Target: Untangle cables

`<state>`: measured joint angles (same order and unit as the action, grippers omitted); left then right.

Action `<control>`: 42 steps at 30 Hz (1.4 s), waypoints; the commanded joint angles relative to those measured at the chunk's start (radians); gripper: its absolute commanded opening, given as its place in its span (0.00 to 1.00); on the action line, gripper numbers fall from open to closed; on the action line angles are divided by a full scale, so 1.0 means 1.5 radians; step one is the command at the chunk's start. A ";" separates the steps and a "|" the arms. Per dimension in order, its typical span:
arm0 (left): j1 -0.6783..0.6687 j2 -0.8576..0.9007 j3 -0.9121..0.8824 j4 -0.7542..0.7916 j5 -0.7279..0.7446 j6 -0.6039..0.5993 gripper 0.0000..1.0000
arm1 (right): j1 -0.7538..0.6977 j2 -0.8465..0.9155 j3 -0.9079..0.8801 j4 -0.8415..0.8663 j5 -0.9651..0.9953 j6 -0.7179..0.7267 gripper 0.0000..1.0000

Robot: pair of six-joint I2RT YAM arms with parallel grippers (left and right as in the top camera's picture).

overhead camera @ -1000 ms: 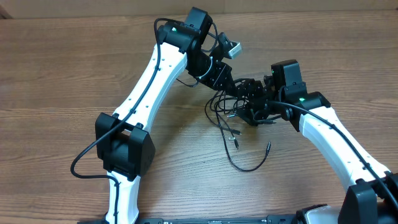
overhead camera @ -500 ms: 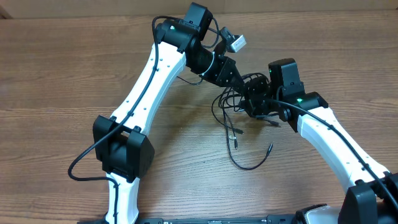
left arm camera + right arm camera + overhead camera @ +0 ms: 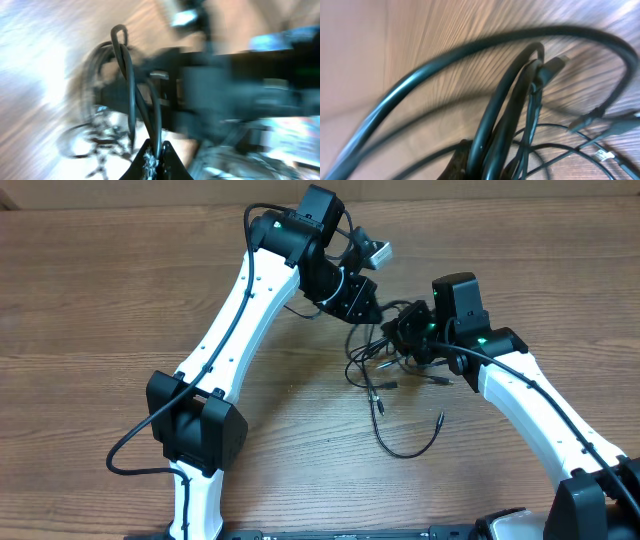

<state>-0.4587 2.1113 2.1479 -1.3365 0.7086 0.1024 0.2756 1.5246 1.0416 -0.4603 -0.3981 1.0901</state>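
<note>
The cables (image 3: 380, 370) are thin black cords in a tangle at the middle of the wooden table. One loose loop (image 3: 405, 450) trails toward the front and ends in a small plug (image 3: 438, 421). My left gripper (image 3: 372, 310) reaches in from the upper left, and in the blurred left wrist view it (image 3: 156, 159) is shut on a cable strand (image 3: 127, 85) that rises ahead in a hairpin bend. My right gripper (image 3: 400, 336) faces it from the right, close by. In the right wrist view it (image 3: 495, 167) is shut on two cable strands (image 3: 512, 100) that run side by side.
The wooden table (image 3: 90, 310) stretches wide to the left and front. The left arm's white link (image 3: 235, 320) crosses the left half, and its thin black cable (image 3: 125, 455) hangs off the base joint. The right arm's white link (image 3: 540, 415) runs to the lower right.
The right gripper has closed on the cable strands. The tangle has been drawn slightly up and to the right, and the loose loop with its plug has shifted a little right.
</note>
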 commanded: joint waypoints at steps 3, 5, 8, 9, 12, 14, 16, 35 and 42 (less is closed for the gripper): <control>0.005 -0.028 0.018 -0.017 -0.288 -0.037 0.04 | -0.002 -0.006 0.017 0.007 -0.211 -0.252 0.04; 0.014 -0.028 0.018 -0.020 -0.307 -0.041 0.04 | -0.002 -0.007 0.017 0.007 -0.264 -0.302 0.04; 0.033 -0.028 0.018 -0.022 -0.301 -0.057 0.04 | -0.002 -0.010 0.017 0.008 -0.301 -0.329 0.04; 0.039 -0.028 0.018 -0.023 -0.295 -0.065 0.04 | -0.002 -0.012 0.017 0.010 -0.302 -0.331 0.04; 0.049 -0.028 0.018 -0.034 -0.247 -0.068 0.04 | -0.002 -0.015 0.017 0.035 -0.305 -0.331 0.04; 0.051 -0.028 0.018 -0.039 -0.200 -0.068 0.05 | -0.002 -0.017 0.017 0.066 -0.311 -0.330 0.04; 0.051 -0.027 0.018 -0.047 -0.152 -0.068 0.15 | -0.002 -0.017 0.017 0.098 -0.312 -0.315 0.04; 0.053 -0.026 0.018 -0.071 -0.105 -0.068 0.25 | -0.083 -0.018 0.017 0.638 -0.484 0.040 0.04; 0.053 -0.026 0.018 -0.058 -0.135 -0.066 0.28 | -0.089 -0.018 0.017 0.817 -0.482 0.114 0.04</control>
<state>-0.3779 2.1094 2.1498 -1.4322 0.5282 0.0017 0.1497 1.5230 1.0470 0.6918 -1.1164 1.1904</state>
